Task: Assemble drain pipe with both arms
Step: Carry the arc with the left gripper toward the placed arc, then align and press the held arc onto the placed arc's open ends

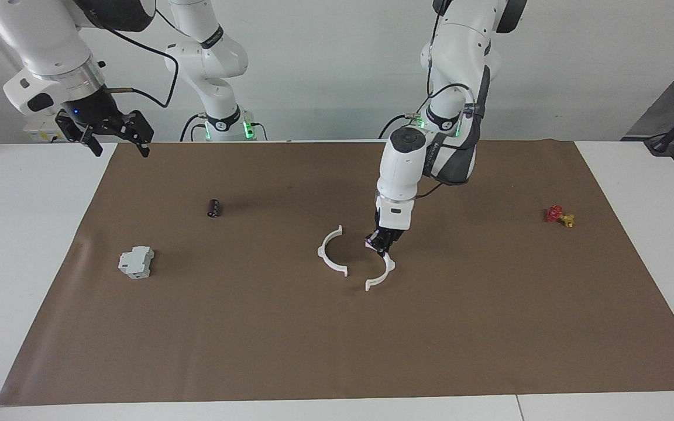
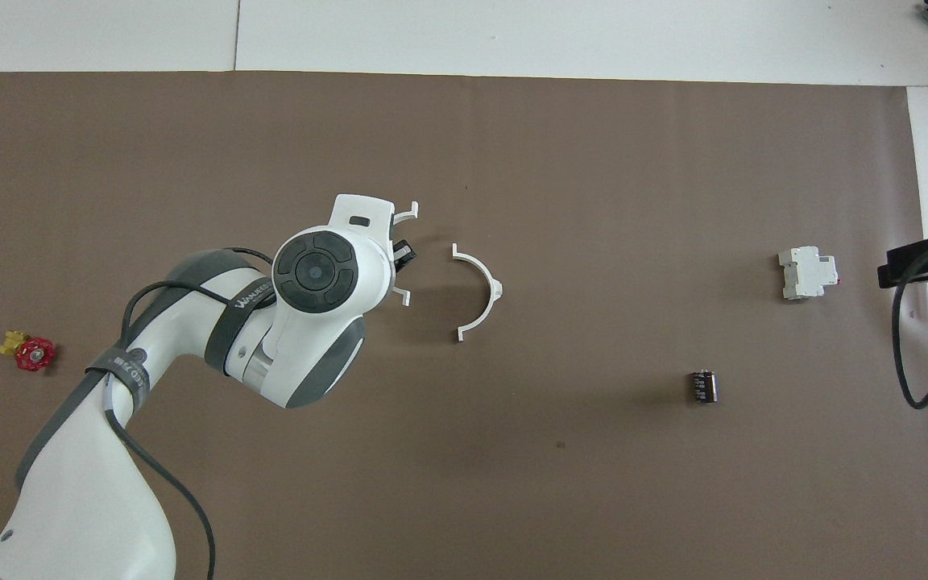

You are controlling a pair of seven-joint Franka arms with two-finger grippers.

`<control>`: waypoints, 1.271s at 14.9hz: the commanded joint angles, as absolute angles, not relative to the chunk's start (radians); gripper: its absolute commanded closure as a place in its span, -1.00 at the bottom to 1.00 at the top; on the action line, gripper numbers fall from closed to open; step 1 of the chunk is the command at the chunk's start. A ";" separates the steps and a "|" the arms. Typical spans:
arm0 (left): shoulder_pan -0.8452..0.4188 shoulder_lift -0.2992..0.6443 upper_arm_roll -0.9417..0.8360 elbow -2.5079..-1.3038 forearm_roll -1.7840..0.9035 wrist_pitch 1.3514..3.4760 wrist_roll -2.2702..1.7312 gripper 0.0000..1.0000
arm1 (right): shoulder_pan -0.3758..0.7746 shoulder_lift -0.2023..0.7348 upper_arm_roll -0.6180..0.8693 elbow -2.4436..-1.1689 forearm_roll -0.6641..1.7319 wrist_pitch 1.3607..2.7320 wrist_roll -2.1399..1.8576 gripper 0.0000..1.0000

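Counting what lies on the brown mat [image 1: 290,351], we find two white half-rings, one grey-white block, one small dark cylinder and one red-and-yellow valve. We also see two arms, each with one black gripper.

The left gripper [image 1: 381,244] is down at the middle of the mat, clenched on one half-ring [image 1: 385,273] at its upper end. In the overhead view most of that half-ring [image 2: 404,216] is hidden under the left arm's wrist, with only its two tabbed ends showing. The second half-ring [image 1: 330,252] lies flat on the mat just beside the first, toward the right arm's end; we see it whole from above [image 2: 482,294]. Their open sides face each other, and the two pieces are apart, not joined.

The right gripper [image 1: 119,140] waits in the air over the mat's edge at its own end of the table, fingers spread and holding nothing.

The grey-white block [image 1: 136,262] sits toward the right arm's end. The dark cylinder [image 1: 213,208] lies nearer to the robots than the block. The valve [image 1: 559,216] rests well apart from the rest, toward the left arm's end.
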State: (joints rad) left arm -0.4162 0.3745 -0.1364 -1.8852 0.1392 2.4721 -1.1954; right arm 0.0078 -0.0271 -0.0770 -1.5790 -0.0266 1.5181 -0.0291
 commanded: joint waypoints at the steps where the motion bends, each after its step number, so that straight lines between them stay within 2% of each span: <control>1: -0.439 0.426 -0.124 -1.813 0.167 2.392 -1.215 1.00 | 0.005 -0.028 -0.077 -1.586 -0.026 1.517 -0.055 -1.00; 3: -0.491 0.416 -0.121 -1.813 0.169 2.274 -1.279 1.00 | 0.005 -0.029 -0.078 -1.586 -0.026 1.517 -0.057 -1.00; 8: -0.517 0.403 -0.123 -1.815 0.201 2.223 -1.420 1.00 | 0.006 -0.029 -0.078 -1.586 -0.026 1.517 -0.055 -1.00; 19: -0.560 0.402 -0.124 -1.825 0.221 2.256 -1.554 1.00 | 0.006 -0.029 -0.078 -1.586 -0.026 1.517 -0.055 -1.00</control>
